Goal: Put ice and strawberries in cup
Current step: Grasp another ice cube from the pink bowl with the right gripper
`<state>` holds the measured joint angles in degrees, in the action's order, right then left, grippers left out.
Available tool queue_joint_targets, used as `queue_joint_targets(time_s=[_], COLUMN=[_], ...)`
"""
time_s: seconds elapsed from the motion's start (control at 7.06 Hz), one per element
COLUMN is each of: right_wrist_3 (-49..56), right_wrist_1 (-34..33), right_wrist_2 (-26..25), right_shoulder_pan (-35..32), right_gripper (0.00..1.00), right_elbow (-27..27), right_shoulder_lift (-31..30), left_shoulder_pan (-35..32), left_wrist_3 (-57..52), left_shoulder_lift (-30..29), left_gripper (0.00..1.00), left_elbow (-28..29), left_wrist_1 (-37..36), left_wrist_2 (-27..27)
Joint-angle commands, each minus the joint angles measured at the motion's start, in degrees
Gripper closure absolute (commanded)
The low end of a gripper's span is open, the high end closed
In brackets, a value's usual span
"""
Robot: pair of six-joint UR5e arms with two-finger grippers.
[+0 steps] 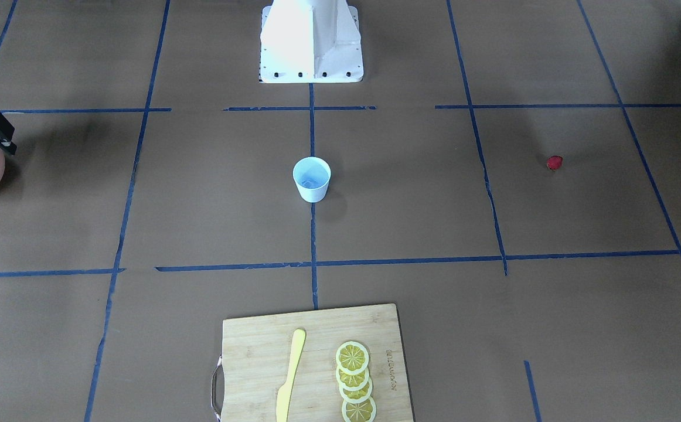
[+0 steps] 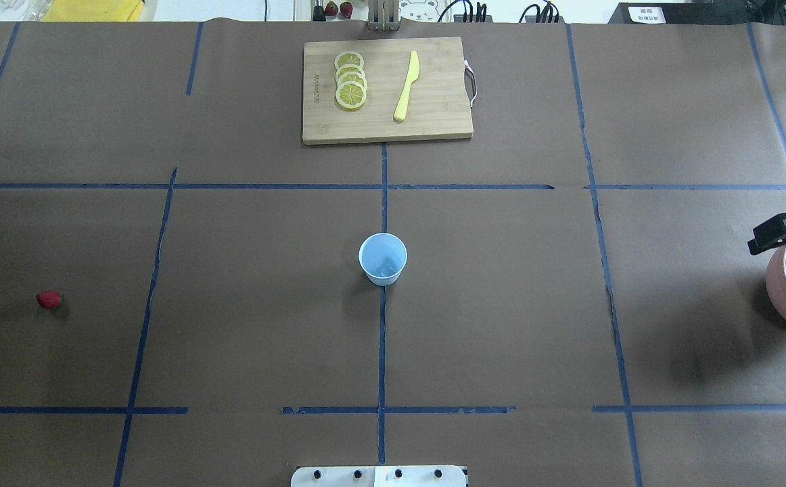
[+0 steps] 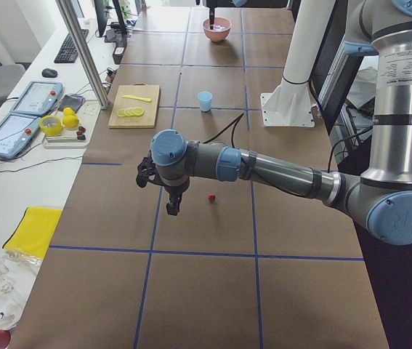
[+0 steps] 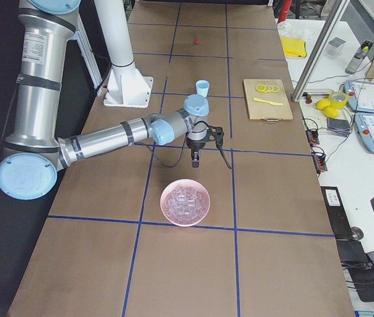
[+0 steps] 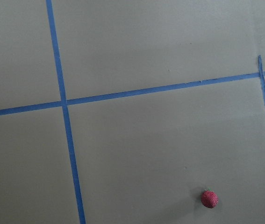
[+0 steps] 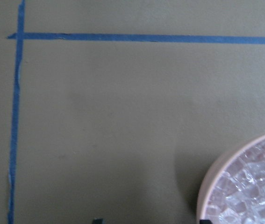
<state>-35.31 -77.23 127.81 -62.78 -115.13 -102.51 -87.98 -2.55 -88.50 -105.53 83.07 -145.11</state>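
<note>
Right gripper point(image 4: 196, 158) hangs released and empty, between the cup point(image 2: 383, 258) and the pink bowl point(image 4: 163, 201) of ice point(image 4: 185, 201), just beside its rim; left gripper point(image 3: 171, 207), state untellable, hovers near the strawberry point(image 5: 209, 199) on the bench point(image 2: 501, 325).

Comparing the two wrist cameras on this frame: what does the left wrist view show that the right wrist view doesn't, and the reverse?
Only the left wrist view shows the strawberry, lying alone on the table near the picture's bottom right. Only the right wrist view shows the pink bowl filled with ice, cut off at its lower right corner. Both show the brown table covering crossed by blue tape lines.
</note>
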Motion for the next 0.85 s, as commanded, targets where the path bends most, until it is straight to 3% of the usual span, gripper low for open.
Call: queue_joint_targets(time_s=[0.0,0.71], right_wrist_3=[3.1,7.2], right_wrist_1=[6.0,6.5], right_wrist_2=[2.8,3.3], right_shoulder_pan=[-2.2,-5.5], right_gripper=[0.25,0.28], right_elbow=[3.8,10.2], right_shoulder_lift=[-4.9,-4.7], left_shoulder_pan=[0.0,0.0], left_wrist_3=[0.0,0.0], left_shoulder_lift=[0.0,0.0], left_gripper=[0.0,0.0], left_elbow=[0.0,-0.1], left_wrist_1=[0.0,0.1], left_wrist_2=[-0.3,-0.3])
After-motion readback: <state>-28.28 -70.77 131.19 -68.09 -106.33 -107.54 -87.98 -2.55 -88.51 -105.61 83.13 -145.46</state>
